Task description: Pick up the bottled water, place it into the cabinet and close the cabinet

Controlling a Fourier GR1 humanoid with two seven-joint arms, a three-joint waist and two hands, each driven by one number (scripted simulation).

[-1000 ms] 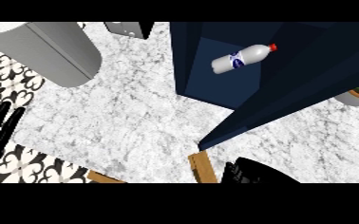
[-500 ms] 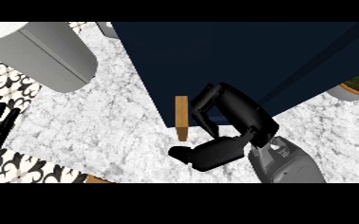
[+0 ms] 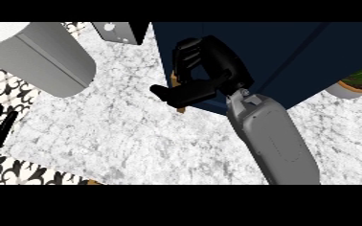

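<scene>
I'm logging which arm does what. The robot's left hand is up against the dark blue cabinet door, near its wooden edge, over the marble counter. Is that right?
Not quite: it is the right hand, not the left. The head view shows its grey forearm coming in from the lower right, with the black fingers curled against the dark blue cabinet door by the wooden edge, above the marble counter. The rest stands.

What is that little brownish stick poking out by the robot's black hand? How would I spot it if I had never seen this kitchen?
Start from the big dark blue cabinet filling the upper right, above the white marbled counter. Along its left edge sits the black right hand; the wooden handle shows just beneath its thumb. It is the only tan, narrow piece among blue, black and grey things.
</scene>
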